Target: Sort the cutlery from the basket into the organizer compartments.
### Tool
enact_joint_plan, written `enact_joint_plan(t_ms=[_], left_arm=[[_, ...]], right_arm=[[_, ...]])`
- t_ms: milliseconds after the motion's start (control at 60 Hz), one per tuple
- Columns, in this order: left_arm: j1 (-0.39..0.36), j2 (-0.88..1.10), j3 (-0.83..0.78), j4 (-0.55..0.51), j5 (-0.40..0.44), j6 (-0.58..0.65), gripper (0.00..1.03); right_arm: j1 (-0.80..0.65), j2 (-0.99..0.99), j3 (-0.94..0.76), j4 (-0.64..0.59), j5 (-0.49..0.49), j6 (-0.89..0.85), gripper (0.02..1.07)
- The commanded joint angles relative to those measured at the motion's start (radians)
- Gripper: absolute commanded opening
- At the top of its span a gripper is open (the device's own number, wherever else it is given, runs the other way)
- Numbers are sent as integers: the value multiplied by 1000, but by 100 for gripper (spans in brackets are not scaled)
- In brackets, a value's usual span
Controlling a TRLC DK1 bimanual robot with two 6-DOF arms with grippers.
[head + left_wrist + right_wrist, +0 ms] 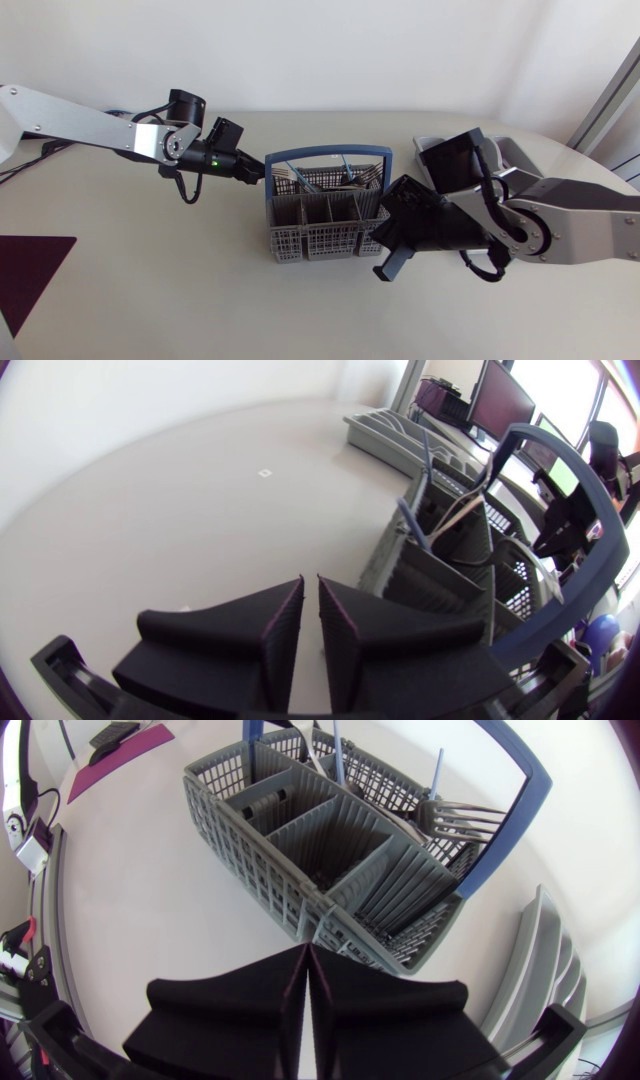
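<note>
The grey plastic cutlery basket with a blue hoop handle (322, 228) stands near the middle of the pale table (150, 290). Inside the basket, a metal fork (455, 818) and blue-handled cutlery (338, 755) lie in the long rear compartment. A row of small compartments lies in front of that one. The matte black left gripper (310, 582) sits just beside the basket's rear left corner, apart from it. The matte black right gripper (305, 952) sits close to the basket's right front corner. The grey plastic organizer tray (535, 970) lies right of the basket and behind it, partly under the right arm. A dark maroon mat (30, 270) lies well to the basket's left, towards the front.
</note>
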Motion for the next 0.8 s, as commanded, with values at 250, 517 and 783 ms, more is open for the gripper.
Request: enact_joint_plan(t_ms=[250, 517, 783], left_arm=[[1, -26, -55, -148, 171, 144, 10], [-42, -141, -190, -186, 183, 227, 10], [-139, -258, -308, -212, 181, 263, 10]], right_arm=[[-67, 84, 30, 79, 43, 42, 7], [-173, 115, 67, 142, -12, 38, 7], [-207, 244, 190, 131, -141, 38, 7]])
